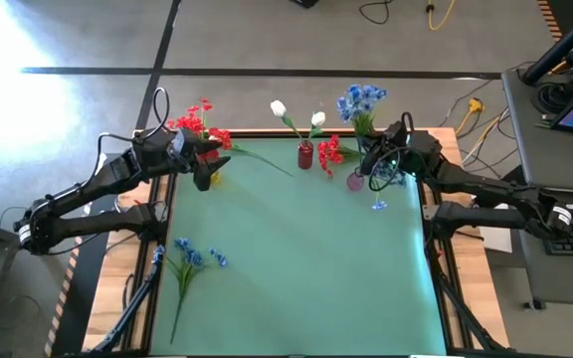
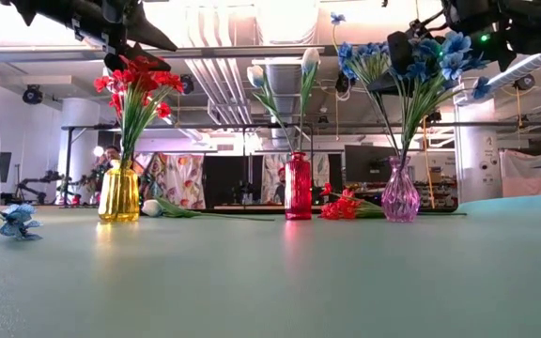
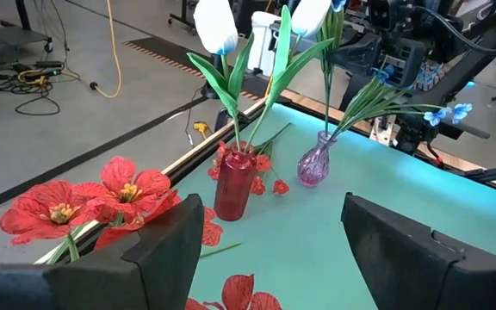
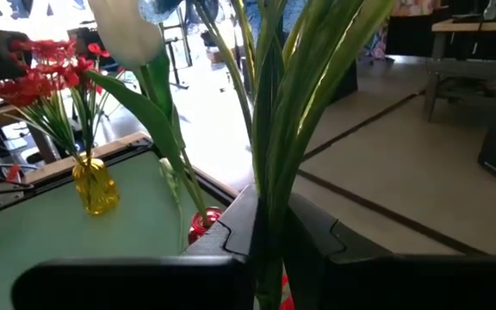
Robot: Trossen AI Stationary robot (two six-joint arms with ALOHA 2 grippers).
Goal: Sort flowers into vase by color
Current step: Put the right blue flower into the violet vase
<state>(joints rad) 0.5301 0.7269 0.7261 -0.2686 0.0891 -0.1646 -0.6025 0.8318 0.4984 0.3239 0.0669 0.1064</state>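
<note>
Right wrist view: right gripper (image 4: 269, 250) fingers pinch blue-flower stems (image 4: 274, 129) over pink vase (image 1: 355, 181) to drop them in; left gripper (image 1: 203, 159) fingers wide above yellow vase (image 2: 119, 192).

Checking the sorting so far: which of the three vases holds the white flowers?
The red vase, the middle one of the row, holds the two white tulips. The yellow vase holds red blooms and the purple vase blue sprays.

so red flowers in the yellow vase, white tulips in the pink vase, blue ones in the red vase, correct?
Two vases are swapped. The low view shows the white tulips in the red vase and the blue flowers in the pink vase. The red flowers in the yellow vase is right.
</note>
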